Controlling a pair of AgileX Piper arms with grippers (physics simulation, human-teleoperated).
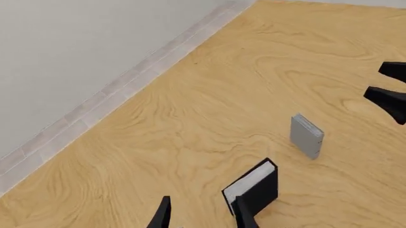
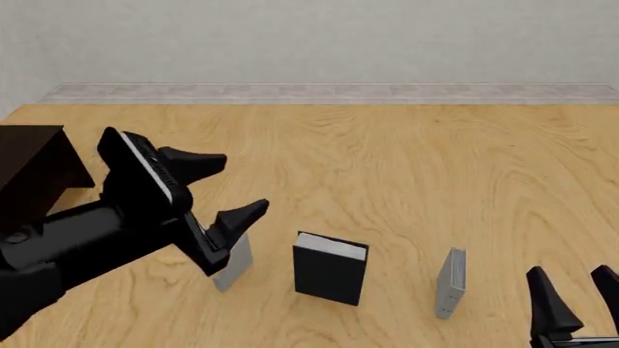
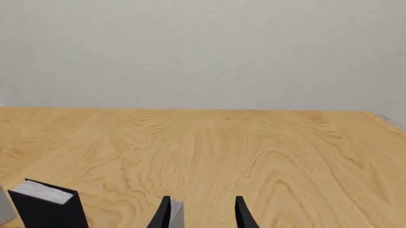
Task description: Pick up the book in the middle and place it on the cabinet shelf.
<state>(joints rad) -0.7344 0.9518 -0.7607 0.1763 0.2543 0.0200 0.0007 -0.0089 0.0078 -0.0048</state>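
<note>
The book (image 2: 330, 267) stands upright on the table (image 2: 406, 174), in the middle of a row, between two thin grey books: one (image 2: 232, 262) to its left, one (image 2: 450, 282) well to its right. The left gripper (image 2: 220, 188) hangs above and just left of the book, over the left grey book, its fingers spread wide and holding nothing. The right gripper (image 2: 572, 290) sits low at the near right, beside the right grey book, also open and empty. The cabinet (image 2: 34, 174) stands at the far left edge, apart from the books.
</note>
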